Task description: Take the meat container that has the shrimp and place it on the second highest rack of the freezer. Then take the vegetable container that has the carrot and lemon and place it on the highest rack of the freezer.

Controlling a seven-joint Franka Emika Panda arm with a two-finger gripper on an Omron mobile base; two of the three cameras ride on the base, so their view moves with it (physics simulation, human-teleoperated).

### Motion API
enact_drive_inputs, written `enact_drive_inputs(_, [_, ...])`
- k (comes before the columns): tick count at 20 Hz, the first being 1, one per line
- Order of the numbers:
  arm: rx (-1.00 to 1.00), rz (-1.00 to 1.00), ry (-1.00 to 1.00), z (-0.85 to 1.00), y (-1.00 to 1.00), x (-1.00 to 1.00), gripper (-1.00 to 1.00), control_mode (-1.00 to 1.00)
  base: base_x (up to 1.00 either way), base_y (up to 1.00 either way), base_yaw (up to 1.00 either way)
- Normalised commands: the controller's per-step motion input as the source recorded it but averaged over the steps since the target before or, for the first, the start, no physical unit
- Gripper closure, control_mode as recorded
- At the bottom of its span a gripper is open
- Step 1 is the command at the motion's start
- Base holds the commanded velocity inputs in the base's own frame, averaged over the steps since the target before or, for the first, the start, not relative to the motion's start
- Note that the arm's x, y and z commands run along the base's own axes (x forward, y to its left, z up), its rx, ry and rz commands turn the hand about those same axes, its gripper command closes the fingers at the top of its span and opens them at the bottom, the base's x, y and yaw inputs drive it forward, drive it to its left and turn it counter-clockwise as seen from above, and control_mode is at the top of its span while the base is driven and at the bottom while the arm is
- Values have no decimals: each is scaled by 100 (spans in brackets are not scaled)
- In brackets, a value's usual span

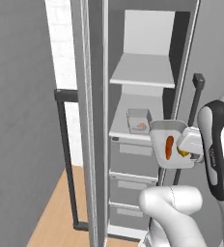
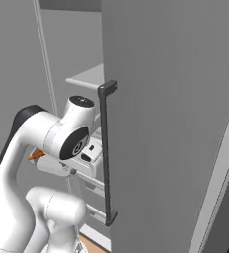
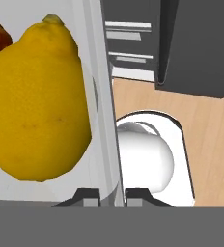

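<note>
A grey simulated kitchen with a pale wood floor (image 1: 51, 217) surrounds the freezer (image 1: 97, 144), a tall narrow grey cabinet standing open, its door swung out with a long black bar handle (image 2: 106, 153) running down the door's edge. Inside, the highest rack (image 1: 143, 72) is a bare pale shelf plate, and below it the second highest rack (image 1: 123, 128) carries the meat container (image 1: 139, 120), a small clear tub with the orange shrimp showing through its wall, set near the front of the plate. Grey drawers (image 1: 131, 157) stack beneath that shelf. The tool (image 3: 112, 195) is closed on the wall of the vegetable container (image 1: 171, 144), with one finger on each side of the clear rim in the hand view. That tub hangs in the air, roughly level, just in front of the lower shelf at the freezer's opening, with the carrot (image 1: 169, 147) and the lemon (image 3: 36, 101) resting inside it.
</note>
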Motion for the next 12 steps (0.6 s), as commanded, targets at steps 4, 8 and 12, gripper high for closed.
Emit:
enact_drive_inputs(4, [0,0,0,0,0,0,100,100,0,34,-21])
enact_drive_inputs(8, [0,0,0,0,0,0,100,100,0,34,-21])
enact_drive_inputs(12, [0,0,0,0,0,0,100,100,0,40,-15])
